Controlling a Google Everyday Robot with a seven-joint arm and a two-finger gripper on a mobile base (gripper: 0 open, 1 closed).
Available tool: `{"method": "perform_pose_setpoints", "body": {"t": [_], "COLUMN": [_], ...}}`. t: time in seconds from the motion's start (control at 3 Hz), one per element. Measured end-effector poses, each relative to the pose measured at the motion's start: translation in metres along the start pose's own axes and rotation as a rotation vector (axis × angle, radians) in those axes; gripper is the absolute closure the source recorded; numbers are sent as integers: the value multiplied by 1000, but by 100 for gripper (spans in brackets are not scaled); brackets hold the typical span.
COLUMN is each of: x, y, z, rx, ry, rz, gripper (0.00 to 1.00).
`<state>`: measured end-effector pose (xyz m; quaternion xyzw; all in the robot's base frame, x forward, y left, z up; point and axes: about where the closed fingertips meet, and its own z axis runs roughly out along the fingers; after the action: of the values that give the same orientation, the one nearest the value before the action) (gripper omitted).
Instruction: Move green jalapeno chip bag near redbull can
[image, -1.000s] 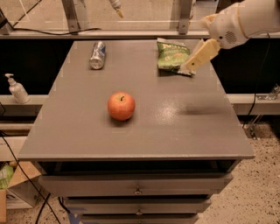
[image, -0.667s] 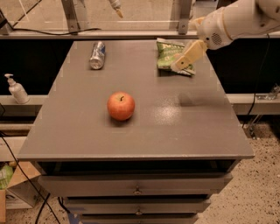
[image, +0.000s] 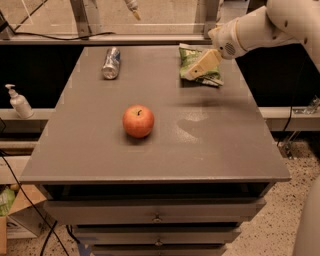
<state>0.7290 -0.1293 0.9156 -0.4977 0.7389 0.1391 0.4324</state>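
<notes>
- We find the small, crinkly green jalapeno chip bag (image: 188, 55) lying flat at the far right of the flat grey desk (image: 210, 145), its whitish sealed edge toward the front.
- The beige end effector (image: 192, 74) overlaps the bag in our view. Its jaws are open.
- The slim silver-and-blue redbull can (image: 111, 62) lies on its side at the far left, well apart from the bag.
- A round red apple (image: 138, 121) rests nearer the front.
</notes>
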Motion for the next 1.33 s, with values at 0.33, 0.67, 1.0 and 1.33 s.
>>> {"method": "perform_pose_setpoints", "body": {"t": [0.33, 0.67, 1.0, 1.33], "x": [20, 45, 60, 40], "y": [-18, -27, -30, -30], "z": [18, 36, 45, 45], "rx": [28, 33, 23, 14], "ry": [39, 91, 115, 78], "rz": [48, 96, 140, 103], "gripper": [0, 0, 18, 41]}}
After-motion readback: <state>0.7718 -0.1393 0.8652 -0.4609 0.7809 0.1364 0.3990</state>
